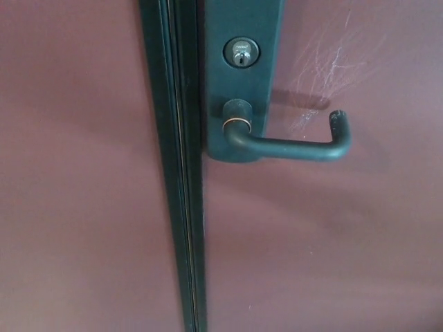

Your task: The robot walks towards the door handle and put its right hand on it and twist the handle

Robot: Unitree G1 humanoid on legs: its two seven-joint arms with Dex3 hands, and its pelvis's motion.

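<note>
A black lever door handle (291, 147) fills the upper middle of the head view. It springs from a round hub with a brass ring (236, 123), runs level to the right and ends in a short return bend (338, 128). It is mounted on a dark backplate (242, 76) that also carries a silver key cylinder (241, 53) above the hub. Nothing touches the handle. Neither of my hands shows in this view.
The door (325, 235) is dull maroon, with pale scratches (332, 69) near the handle. A dark vertical door edge or frame strip (176, 173) runs top to bottom just left of the backplate. A second maroon panel (76, 173) lies left of it.
</note>
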